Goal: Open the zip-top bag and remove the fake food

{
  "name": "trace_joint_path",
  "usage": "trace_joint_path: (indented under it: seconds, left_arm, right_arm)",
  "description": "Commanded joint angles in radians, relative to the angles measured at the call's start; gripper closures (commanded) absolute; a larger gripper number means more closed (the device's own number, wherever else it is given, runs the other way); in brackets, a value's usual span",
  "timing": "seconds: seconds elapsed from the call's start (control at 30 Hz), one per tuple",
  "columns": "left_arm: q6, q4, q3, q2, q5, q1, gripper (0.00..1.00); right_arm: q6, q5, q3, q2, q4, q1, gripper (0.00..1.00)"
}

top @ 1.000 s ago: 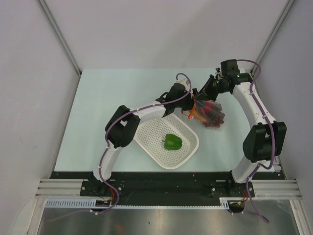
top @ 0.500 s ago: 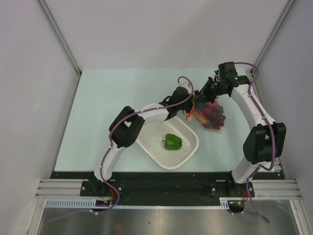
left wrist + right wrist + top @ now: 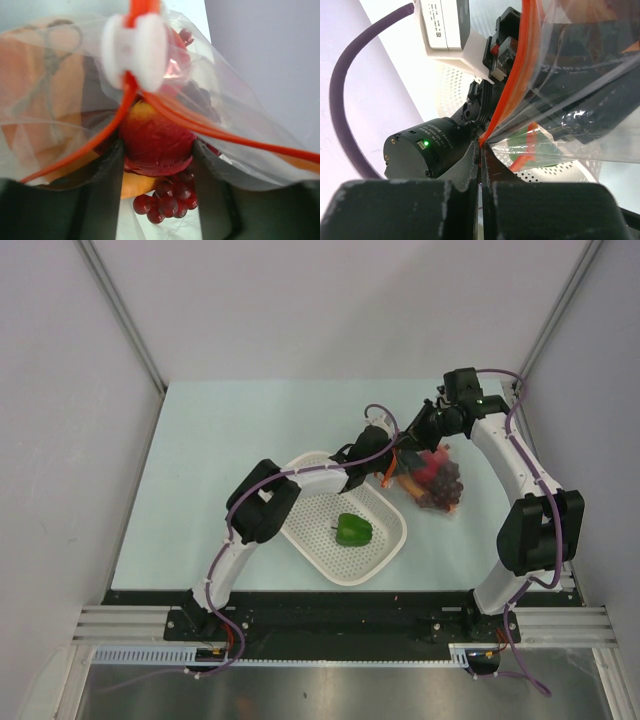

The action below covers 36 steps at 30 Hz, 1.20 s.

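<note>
The zip-top bag (image 3: pixel 441 490) lies right of the basket, its orange-red zipper strip (image 3: pixel 210 131) parted and its white slider (image 3: pixel 135 47) up top. My left gripper (image 3: pixel 392 462) reaches into the mouth. In the left wrist view its fingers (image 3: pixel 102 192) press both sides of the red round fruit (image 3: pixel 155 132). Dark grapes (image 3: pixel 170 200) and an orange piece (image 3: pixel 136 184) lie just beyond. My right gripper (image 3: pixel 482 150) is shut on the bag's edge at the strip and holds it up. A green bell pepper (image 3: pixel 353 530) sits in the basket.
The white perforated basket (image 3: pixel 392 545) stands between the arms, under the left forearm. The left arm's wrist motor (image 3: pixel 432 145) sits close in front of my right fingers. Walls close the table at the left, back and right.
My left gripper has pushed farther into the bag and its jaws have narrowed onto the red fruit. The right gripper kept its hold, and the bag settled slightly lower.
</note>
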State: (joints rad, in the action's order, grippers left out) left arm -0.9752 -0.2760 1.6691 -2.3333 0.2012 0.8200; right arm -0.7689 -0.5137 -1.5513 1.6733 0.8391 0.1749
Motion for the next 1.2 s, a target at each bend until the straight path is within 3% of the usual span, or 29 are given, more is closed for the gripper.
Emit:
trace_joint_path:
  seconds: [0.0, 0.1, 0.3, 0.4, 0.77, 0.9, 1.17]
  left_arm:
    - [0.009, -0.015, -0.006, -0.006, -0.003, 0.016, 0.54]
    - [0.029, -0.012, -0.006, 0.009, 0.013, 0.015, 0.72]
    - [0.107, 0.032, -0.006, 0.080, 0.047, -0.001, 0.94]
    - [0.151, 0.070, -0.002, 0.129, 0.078, -0.018, 1.00]
    - [0.280, 0.251, -0.020, 0.307, 0.184, -0.047, 1.00]
    - [0.345, 0.395, -0.031, 0.374, 0.176, -0.056, 1.00]
    - [0.468, 0.567, -0.269, 0.636, 0.089, -0.061, 1.00]
  right_arm:
    - [-0.010, -0.060, -0.003, -0.050, -0.015, 0.014, 1.00]
    - [0.019, -0.046, 0.007, -0.058, 0.000, 0.000, 1.00]
    - [0.117, 0.020, 0.023, -0.078, 0.041, -0.041, 1.00]
    - [0.160, 0.052, 0.034, -0.084, 0.057, -0.061, 1.00]
    - [0.278, 0.158, 0.034, -0.095, 0.075, -0.104, 1.00]
    - [0.307, 0.199, 0.036, -0.096, 0.072, -0.109, 1.00]
    - [0.336, 0.219, -0.018, -0.084, 0.078, -0.110, 1.00]
